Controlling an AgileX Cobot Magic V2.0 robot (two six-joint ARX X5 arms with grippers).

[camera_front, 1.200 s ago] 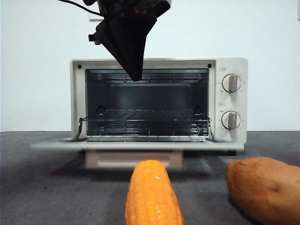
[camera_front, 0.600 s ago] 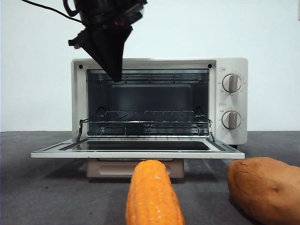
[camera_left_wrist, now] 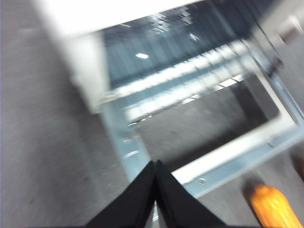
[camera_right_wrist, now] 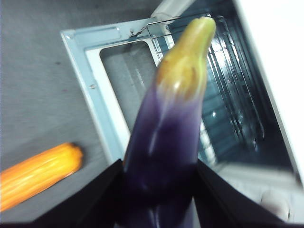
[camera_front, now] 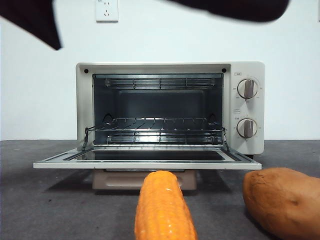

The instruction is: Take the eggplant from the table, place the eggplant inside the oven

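The eggplant (camera_right_wrist: 166,142), glossy purple with a yellow-green stem end, is clamped in my right gripper (camera_right_wrist: 159,183) and hangs above the oven's lowered door (camera_right_wrist: 95,85), stem end towards the wire rack (camera_right_wrist: 223,109). In the front view a dark blurred shape (camera_front: 230,9) crosses the top edge above the oven (camera_front: 245,107); I cannot tell arm from eggplant there. The oven stands open, its door (camera_front: 145,162) flat and its rack (camera_front: 155,124) bare. My left gripper (camera_left_wrist: 154,164) is shut on nothing, high off the oven's left front, and shows as a black tip (camera_front: 35,20).
An orange-yellow corn cob (camera_front: 162,207) lies on the dark grey table (camera_front: 55,205) in front of the door, also visible as the corn cob (camera_right_wrist: 38,173) and the corn cob (camera_left_wrist: 273,209). A brown sweet potato (camera_front: 282,200) sits at the right front.
The left gripper has swung from over the oven's middle up and away to the top left corner. The door has settled flat and open. A dark shape has come in at the top right.
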